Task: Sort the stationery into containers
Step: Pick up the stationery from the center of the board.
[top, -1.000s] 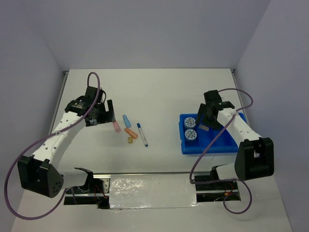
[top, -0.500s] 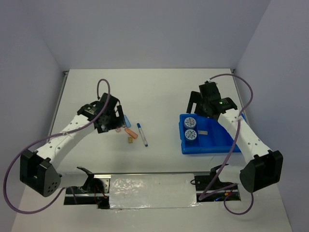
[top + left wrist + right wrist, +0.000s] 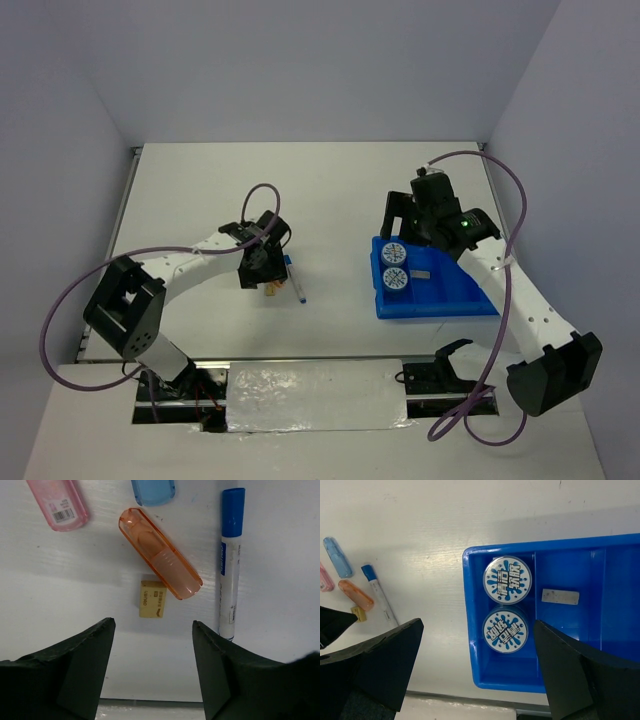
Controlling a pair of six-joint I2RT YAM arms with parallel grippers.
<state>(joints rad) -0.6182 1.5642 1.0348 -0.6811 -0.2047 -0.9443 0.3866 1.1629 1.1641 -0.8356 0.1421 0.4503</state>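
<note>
Since the earlier frame, the left gripper (image 3: 152, 626) has been swung rightward over the loose stationery. Its jaws are seen parted, with nothing held. Just above its gap lies one tan block (image 3: 152, 599), then one orange bar (image 3: 160, 560). One pen (image 3: 229, 565) is at right, and one pink bar (image 3: 57, 502) and one light-blue bar (image 3: 153, 490) are at the top edge. The right gripper (image 3: 477, 625), wide open and empty, has been raised off the blue tray (image 3: 620, 580). Two round tubs (image 3: 507, 579) and one grey block (image 3: 560, 596) are held there in adjoining compartments.
</note>
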